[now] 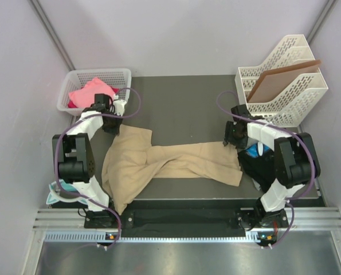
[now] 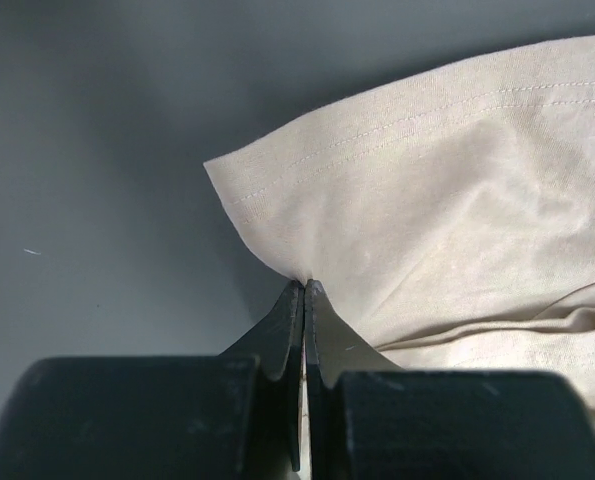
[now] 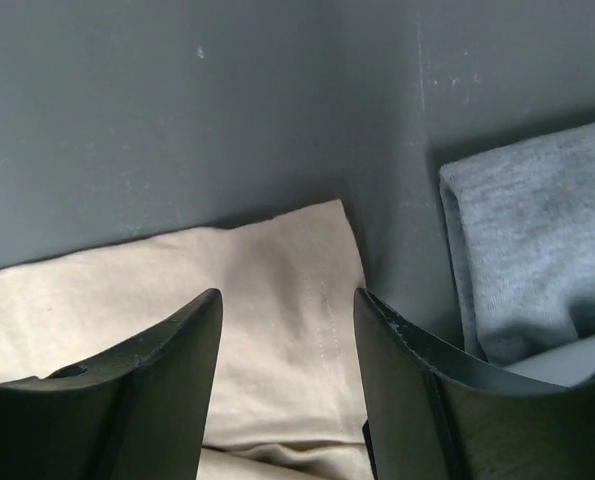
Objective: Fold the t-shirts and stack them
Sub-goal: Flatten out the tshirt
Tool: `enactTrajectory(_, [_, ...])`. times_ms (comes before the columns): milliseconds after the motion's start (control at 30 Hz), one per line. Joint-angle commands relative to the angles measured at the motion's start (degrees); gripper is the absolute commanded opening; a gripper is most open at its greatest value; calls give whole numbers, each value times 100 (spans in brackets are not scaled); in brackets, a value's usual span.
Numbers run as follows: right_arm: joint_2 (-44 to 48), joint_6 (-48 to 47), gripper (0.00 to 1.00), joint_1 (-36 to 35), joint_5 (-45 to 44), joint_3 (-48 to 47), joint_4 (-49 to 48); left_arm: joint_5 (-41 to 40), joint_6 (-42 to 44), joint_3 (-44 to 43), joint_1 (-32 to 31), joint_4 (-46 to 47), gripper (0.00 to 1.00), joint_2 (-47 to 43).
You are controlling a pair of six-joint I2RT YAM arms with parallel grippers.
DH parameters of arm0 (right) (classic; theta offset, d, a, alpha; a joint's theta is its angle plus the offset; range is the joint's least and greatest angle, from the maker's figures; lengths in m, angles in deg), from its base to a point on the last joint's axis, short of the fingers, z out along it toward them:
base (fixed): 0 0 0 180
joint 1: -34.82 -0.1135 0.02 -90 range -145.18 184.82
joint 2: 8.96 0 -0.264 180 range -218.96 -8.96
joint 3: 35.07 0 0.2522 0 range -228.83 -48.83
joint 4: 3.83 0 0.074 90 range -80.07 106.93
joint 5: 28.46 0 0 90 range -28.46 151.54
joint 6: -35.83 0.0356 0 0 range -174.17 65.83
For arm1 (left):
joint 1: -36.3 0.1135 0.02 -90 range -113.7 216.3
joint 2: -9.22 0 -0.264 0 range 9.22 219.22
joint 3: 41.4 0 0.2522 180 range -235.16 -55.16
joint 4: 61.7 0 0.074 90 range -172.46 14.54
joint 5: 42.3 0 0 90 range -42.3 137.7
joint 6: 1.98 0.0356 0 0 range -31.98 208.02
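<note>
White mesh basket (image 1: 65,98) behind the soft tan t-shirt (image 1: 176,163) holds a pink shirt (image 1: 91,90); left gripper (image 2: 304,284) pinches the tan hem, right gripper (image 3: 287,296) spread.

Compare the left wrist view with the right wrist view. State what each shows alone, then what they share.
Left wrist only: the left claw, shut on the edge of the tan shirt beside its stitched corner.
Right wrist only: the right claw, open over another corner of that shirt, and a grey cloth lying to the right, apart from the tan one.
Both: the tan shirt lying on the dark table.
</note>
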Motion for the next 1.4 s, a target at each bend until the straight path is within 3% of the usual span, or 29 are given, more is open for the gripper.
enactTrajectory(0, [-266,-111,53,33,-124,-223,-209,57,89,-14,97,-49,0,-176])
enactTrajectory(33, [-302,-119,51,33,-133,-214,-227,57,98,-14,123,-41,0,-168])
enactTrajectory(100, [-372,-111,35,25,-63,-179,-280,57,98,-5,123,-41,0,-167])
enactTrajectory(133, [-372,-102,19,33,-45,-179,-306,57,89,-5,123,-41,0,-176])
enactTrajectory(233, [-381,-93,0,33,8,-188,-306,66,98,-23,132,-84,0,-176])
enactTrajectory(433, [294,-67,0,16,61,-205,-131,144,46,-425,167,-347,0,-387])
enactTrajectory(1033, [5355,-181,0,-406,887,-609,1626,725,-333,-3923,176,-2455,0,-3084])
enactTrajectory(1167, [6016,-251,0,-406,975,-1013,2154,699,-341,-4741,167,-2835,0,-3445])
enactTrajectory(1367, [6237,-365,0,-406,984,-2014,2778,681,-385,-5822,167,-3265,1,-3639])
